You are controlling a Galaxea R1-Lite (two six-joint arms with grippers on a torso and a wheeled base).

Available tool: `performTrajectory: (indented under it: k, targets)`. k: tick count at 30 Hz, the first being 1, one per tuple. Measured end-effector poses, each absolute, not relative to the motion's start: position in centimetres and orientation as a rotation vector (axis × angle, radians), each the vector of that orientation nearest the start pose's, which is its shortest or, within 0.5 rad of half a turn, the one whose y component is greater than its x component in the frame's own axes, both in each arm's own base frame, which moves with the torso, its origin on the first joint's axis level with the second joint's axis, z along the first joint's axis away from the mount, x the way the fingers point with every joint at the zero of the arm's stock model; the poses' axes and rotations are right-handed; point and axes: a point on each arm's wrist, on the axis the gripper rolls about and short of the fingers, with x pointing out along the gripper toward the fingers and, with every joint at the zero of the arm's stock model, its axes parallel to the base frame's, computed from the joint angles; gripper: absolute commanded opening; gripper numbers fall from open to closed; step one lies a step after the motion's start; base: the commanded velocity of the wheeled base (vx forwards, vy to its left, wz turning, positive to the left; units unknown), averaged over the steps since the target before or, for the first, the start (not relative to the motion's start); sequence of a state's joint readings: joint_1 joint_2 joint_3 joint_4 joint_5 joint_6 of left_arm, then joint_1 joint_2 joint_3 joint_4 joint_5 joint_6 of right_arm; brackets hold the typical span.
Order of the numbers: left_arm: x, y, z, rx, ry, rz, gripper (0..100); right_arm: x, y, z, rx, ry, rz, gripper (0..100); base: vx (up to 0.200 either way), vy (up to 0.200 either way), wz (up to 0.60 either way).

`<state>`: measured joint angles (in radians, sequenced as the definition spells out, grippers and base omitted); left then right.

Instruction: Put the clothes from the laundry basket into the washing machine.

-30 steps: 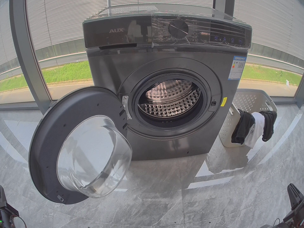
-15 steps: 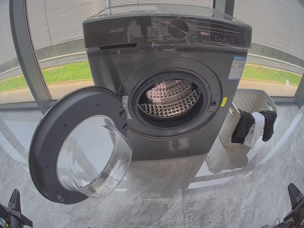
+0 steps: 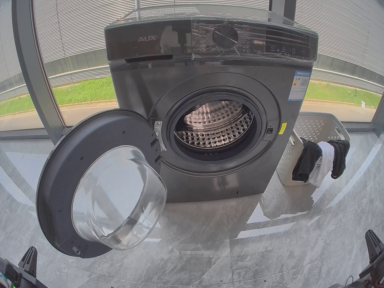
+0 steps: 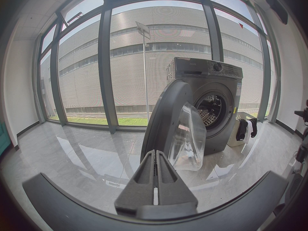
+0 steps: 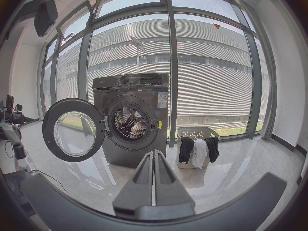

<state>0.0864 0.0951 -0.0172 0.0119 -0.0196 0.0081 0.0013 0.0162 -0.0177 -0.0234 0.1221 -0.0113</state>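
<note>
Clothes (image 3: pixel 323 161) hang over laundry basket (image 3: pixel 286 161) beside washing machine (image 3: pixel 136 87).

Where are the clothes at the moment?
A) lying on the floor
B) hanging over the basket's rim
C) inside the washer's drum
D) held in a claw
B: the black and white clothes hang over the front rim of the laundry basket beside the washing machine, whose drum shows bare metal.

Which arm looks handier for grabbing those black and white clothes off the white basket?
Likely right. The black and white clothes hang on the white perforated laundry basket, on the robot's right, nearer the right gripper; the open grey washer door stands before the left gripper.
</note>
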Motion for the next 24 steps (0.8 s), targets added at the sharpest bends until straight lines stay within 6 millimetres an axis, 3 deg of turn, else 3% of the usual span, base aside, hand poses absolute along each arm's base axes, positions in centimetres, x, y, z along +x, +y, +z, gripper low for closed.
performTrajectory:
  k: [24]
  targets:
    - [-1.64,-0.18,8.17,0.004,0.083,0.064,0,-2.31,0.26,8.35,-0.002,-0.029,0.119,0,0.000,0.000,0.00]
